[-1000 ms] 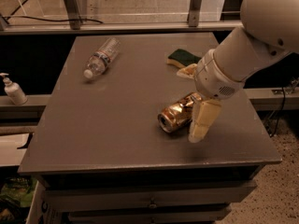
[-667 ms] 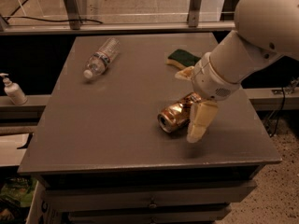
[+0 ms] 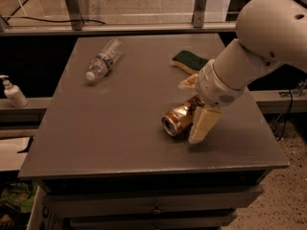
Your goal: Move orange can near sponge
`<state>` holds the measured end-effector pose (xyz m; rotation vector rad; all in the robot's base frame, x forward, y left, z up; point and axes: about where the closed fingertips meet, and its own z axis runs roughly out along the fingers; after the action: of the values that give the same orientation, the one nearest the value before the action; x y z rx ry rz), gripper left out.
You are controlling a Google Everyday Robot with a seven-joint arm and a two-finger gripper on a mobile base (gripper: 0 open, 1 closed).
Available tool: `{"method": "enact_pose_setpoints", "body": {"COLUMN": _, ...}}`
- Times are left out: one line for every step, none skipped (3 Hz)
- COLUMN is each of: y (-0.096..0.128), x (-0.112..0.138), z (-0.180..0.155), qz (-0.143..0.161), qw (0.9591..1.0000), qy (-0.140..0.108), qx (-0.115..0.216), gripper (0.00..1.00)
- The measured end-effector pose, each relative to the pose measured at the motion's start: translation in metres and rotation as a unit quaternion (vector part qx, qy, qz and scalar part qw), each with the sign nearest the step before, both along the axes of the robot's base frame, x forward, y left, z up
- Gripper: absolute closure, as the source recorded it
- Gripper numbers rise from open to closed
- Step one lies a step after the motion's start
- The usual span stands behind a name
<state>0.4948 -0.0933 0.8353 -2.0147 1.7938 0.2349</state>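
The cream 2-finger gripper (image 3: 191,112) is closing around the shiny orange-gold metal can (image 3: 175,121), lying sideways on the flat grey table (image 3: 120,128). The wavy green-yellow sponge (image 3: 190,61) sits near behind, with open room left.

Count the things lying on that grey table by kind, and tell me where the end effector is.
Cans: 1, the orange can, lying on its side.
Sponges: 1, the sponge.
Bottles: 1, the water bottle.
Total: 3.
The end effector is down at the orange can.
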Motion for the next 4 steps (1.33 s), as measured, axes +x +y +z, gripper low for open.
{"method": "enact_pose_setpoints", "body": {"y": 0.000, "x": 0.000, "z": -0.004, "qz": 0.003, "qw": 1.0000, "qy": 0.000, "qx": 0.002, "gripper": 0.39}}
{"method": "enact_pose_setpoints", "body": {"y": 0.000, "x": 0.000, "z": -0.004, "qz": 0.002, "qw": 1.0000, "qy": 0.001, "qx": 0.002, "gripper": 0.63}}
{"method": "enact_pose_setpoints", "body": {"y": -0.007, "x": 0.005, "z": 0.003, "qz": -0.008, "qw": 1.0000, "qy": -0.004, "qx": 0.001, "gripper": 0.86}}
{"method": "enact_pose_setpoints", "body": {"y": -0.031, "x": 0.024, "z": 0.028, "qz": -0.040, "qw": 0.9988, "qy": -0.026, "qx": 0.005, "gripper": 1.00}}
